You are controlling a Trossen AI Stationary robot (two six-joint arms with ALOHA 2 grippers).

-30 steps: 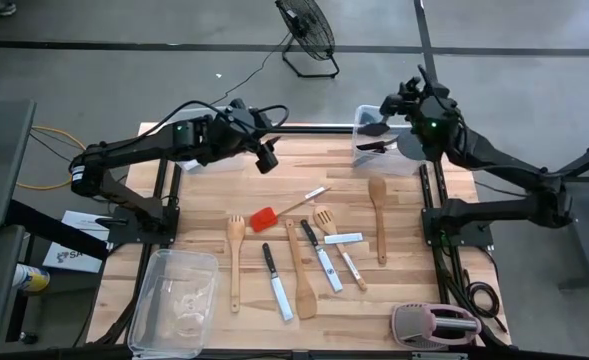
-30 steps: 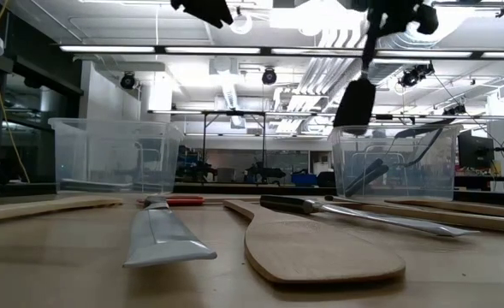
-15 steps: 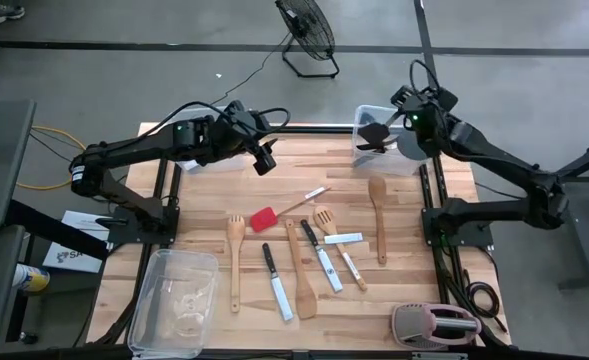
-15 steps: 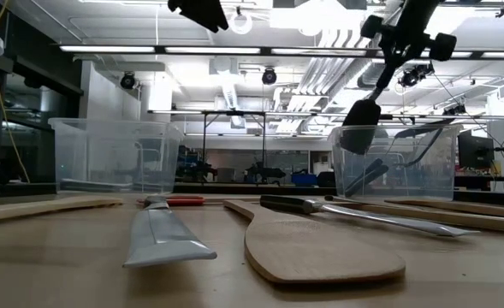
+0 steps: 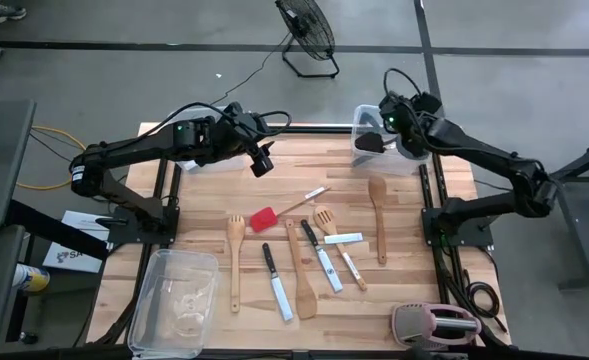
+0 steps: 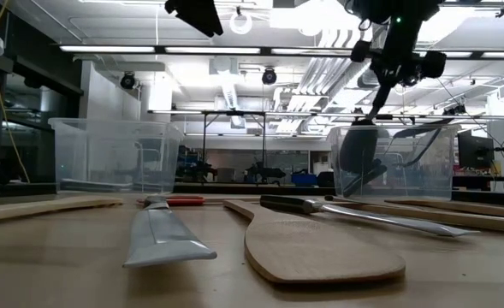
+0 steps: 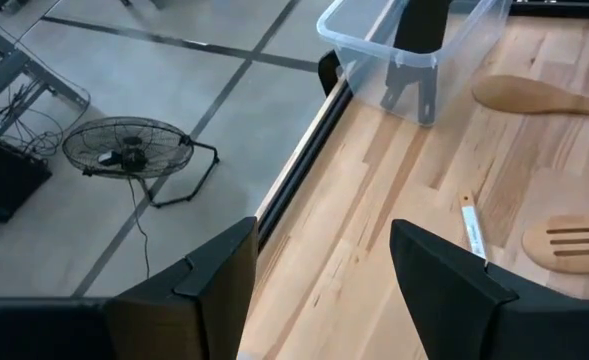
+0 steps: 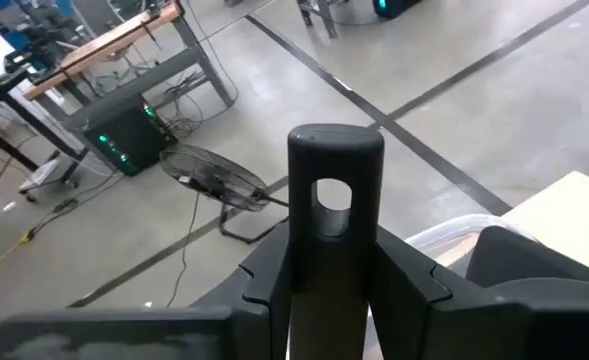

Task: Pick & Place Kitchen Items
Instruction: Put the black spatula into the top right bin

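The right gripper (image 5: 382, 122) has swung in over the far clear bin (image 5: 366, 150) since a second ago, and the black spatula (image 6: 355, 152) it holds now hangs lower, its head down inside the bin walls. The fingers are closed on the spatula's handle — the right wrist view shows the handle end with a hole in it squeezed between them.

Near the front edge of the light wood table (image 5: 204, 200) sit an empty clear bin (image 5: 177, 292) and a pink-and-grey toaster (image 5: 434, 325). In the middle lie the kitchen items: white-bladed knives (image 5: 277, 283), wooden spoons (image 5: 235, 260), a forked wooden turner (image 5: 324, 216) and a small red spatula (image 5: 265, 218). They lie flat and spread apart.

The left gripper (image 5: 262, 160) hangs over the far side of the table with its fingers apart and nothing between them.

Past the table is a grey floor with a black fan (image 5: 308, 28). The low view alone shows the room behind — long ceiling lights and pipes. It also shows a second clear tub (image 6: 115, 154) at the back.
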